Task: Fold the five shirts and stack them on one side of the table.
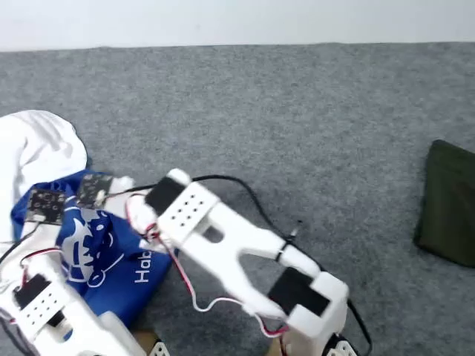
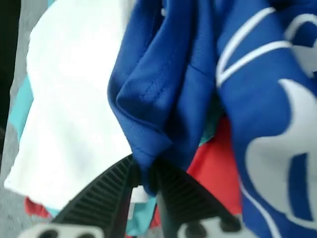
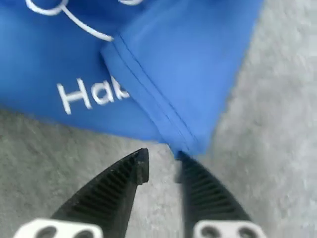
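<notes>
Since the blue shirt (image 1: 104,252) is bunched at the near left of the table (image 1: 297,96), on top of a heap of unfolded garments, the step in hand is judged to be pulling this shirt off the heap so that it can be spread for folding. One dark green shirt (image 1: 449,204) is seen lying folded at the right edge, well apart from the heap, so most of the task is judged to be undone. A white shirt (image 1: 37,148) is found on the far side of the blue one, and red cloth (image 2: 213,168) and teal cloth (image 2: 143,220) are glimpsed beneath it.

The left gripper (image 2: 143,171) is closed on a hanging fold of the blue shirt, with the cloth pinched between its tips. The right gripper (image 3: 162,158) is held partly open, low over the grey surface. The hemmed corner of the blue shirt is touched by one of its tips, but nothing is clamped. For the next move, that corner would need to be brought between the jaws and gripped, after which the shirt could be drawn rightward onto bare table and laid flat.
</notes>
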Available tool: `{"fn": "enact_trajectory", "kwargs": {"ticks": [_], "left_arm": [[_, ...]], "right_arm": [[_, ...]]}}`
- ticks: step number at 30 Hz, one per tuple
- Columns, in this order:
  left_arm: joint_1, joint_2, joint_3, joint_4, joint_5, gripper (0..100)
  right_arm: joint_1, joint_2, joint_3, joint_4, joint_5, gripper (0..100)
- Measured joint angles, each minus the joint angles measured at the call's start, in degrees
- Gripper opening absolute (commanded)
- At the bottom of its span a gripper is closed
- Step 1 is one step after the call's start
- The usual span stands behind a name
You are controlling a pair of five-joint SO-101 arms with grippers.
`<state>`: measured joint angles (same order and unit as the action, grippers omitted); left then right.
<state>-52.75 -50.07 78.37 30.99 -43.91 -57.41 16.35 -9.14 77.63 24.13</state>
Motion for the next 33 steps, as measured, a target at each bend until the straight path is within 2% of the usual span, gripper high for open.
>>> {"fn": "enact_trajectory", "kwargs": {"ticks": [3, 6, 14, 20, 26, 29, 33], "left_arm": [[-1.9, 0.0, 0.0, -1.5, 3.5, 0], [-3.0, 0.0, 0.0, -2.7, 9.2, 0], [-3.3, 0.0, 0.0, -2.9, 29.6, 0], [-3.3, 0.0, 0.0, -2.9, 32.0, 0], [-3.3, 0.0, 0.0, -2.9, 32.0, 0], [-3.3, 0.0, 0.0, -2.9, 32.0, 0], [-3.3, 0.0, 0.0, -2.9, 32.0, 0]], "right_arm": [[-1.3, 4.2, -4.3, 0.0, 0.0, 11.7], [-2.5, 8.2, -8.2, 0.0, -3.2, 10.5], [-2.8, 15.4, -14.8, 0.0, -14.5, 10.5], [-4.9, 16.2, -14.9, -0.4, -20.0, 11.7], [-8.2, 16.2, -14.9, -2.0, -26.0, 24.8], [-8.4, 16.2, -14.9, -4.5, -29.4, 25.2], [-8.4, 18.1, -15.0, -7.2, -30.1, 25.2]]}}
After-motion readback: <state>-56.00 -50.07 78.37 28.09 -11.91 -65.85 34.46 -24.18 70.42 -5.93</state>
